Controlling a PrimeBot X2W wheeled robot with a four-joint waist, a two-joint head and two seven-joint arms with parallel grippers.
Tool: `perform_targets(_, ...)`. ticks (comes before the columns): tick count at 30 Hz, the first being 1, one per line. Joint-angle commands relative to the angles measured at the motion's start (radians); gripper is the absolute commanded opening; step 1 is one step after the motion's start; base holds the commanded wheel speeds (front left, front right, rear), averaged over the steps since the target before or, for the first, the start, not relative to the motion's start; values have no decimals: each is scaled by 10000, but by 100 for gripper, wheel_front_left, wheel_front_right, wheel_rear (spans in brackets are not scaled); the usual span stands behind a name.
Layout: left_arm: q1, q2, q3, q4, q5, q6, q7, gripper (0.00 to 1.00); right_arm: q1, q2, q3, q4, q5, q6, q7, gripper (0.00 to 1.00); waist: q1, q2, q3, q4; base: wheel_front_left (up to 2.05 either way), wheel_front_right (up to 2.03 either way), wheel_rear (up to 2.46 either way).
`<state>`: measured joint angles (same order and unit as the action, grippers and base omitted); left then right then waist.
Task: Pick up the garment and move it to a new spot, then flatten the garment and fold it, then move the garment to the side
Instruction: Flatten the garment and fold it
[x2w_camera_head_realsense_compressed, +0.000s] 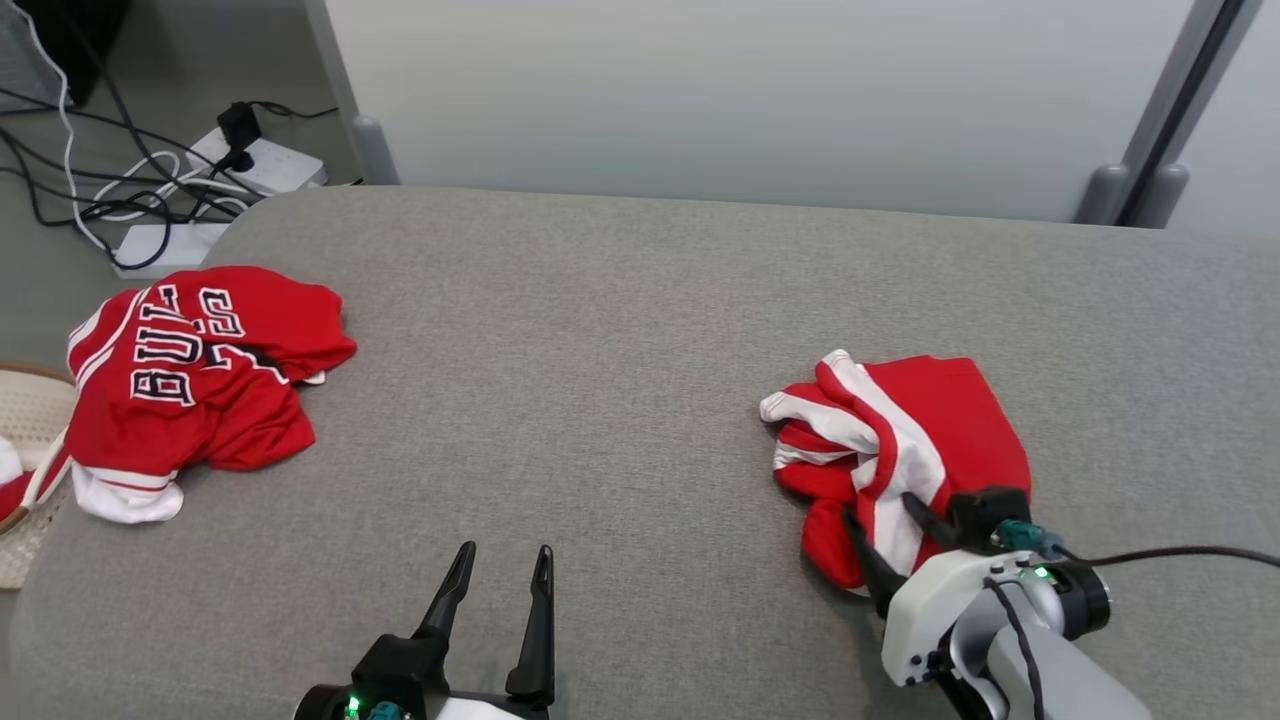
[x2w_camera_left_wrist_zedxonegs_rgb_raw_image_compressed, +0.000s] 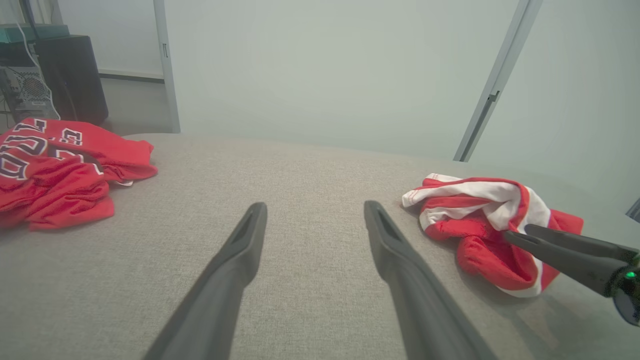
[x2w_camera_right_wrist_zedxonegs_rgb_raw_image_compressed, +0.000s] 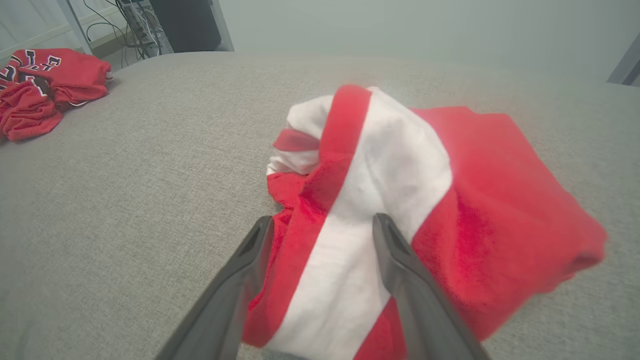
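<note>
A: Grey fabric tabletop (x2w_camera_head_realsense_compressed: 640, 300) before a pale wall. Off its far left corner, power strips (x2w_camera_head_realsense_compressed: 262, 165) and tangled cables on the floor.

B: And the garment (x2w_camera_head_realsense_compressed: 940, 430)?

A: On the tabletop's right side, towards the near edge. Red with broad white stripes, bunched in a heap, not flat, not folded.

B: Right pincer (x2w_camera_head_realsense_compressed: 880, 512)?

A: Wide open, gripping nothing. Straddles the heap's near end with a white stripe between its fingers. Tips down at the cloth, touching or just above it; cannot tell which.

B: Left pincer (x2w_camera_head_realsense_compressed: 504, 550)?

A: Open as well, and empty. Hovers low over bare tabletop near the front edge, fingers pointing away from the robot. Well apart from both heaps.

B: Both heaps?

A: A second one at the far left: a red jersey (x2w_camera_head_realsense_compressed: 190, 380) with dark, white-edged lettering. Crumpled too, with a white hem at its near end, reaching the tabletop's left edge. Just beyond that edge, part of a pale woven basket (x2w_camera_head_realsense_compressed: 30, 415).
</note>
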<state>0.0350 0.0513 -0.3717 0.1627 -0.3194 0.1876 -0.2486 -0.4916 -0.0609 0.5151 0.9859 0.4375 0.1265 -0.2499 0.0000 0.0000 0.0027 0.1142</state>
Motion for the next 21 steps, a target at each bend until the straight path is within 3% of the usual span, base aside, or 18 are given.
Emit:
perform_targets(1,-536,-10,235,-274,-130,109,-132,100,-441,105,-56,79,-138,42,-118,100,0,0,80,188,0,0,0)
perform_targets(3,-583,-10,180,-280,-161,131,-132,100,-602,105,-314,437,-308,42,-118,96,0,0,112,308,0,0,0)
perform_targets(4,-601,-10,164,-281,-176,142,-132,100,-677,105,-456,639,-409,42,-118,47,0,0,124,354,0,0,0)
perform_targets(6,-627,-10,154,-273,-192,146,-132,100,-814,105,-756,983,-568,42,-118,0,0,0,135,413,0,0,0)
perform_targets(8,-653,-10,139,-259,-203,142,-132,100,-880,105,-1017,1213,-686,42,-118,0,0,0,141,476,0,0,0)
perform_targets(11,-670,-10,116,-229,-218,144,-132,100,-663,106,-877,851,214,42,-118,0,0,0,106,545,0,0,0)
perform_targets(17,-589,-10,123,-186,-226,159,-132,100,-198,106,1285,-1399,3650,42,-111,0,0,0,-42,421,0,0,0)
perform_targets(21,-587,-10,122,-202,-187,153,-132,100,-453,106,1262,-2704,4258,42,-115,0,0,0,-76,262,0,0,0)
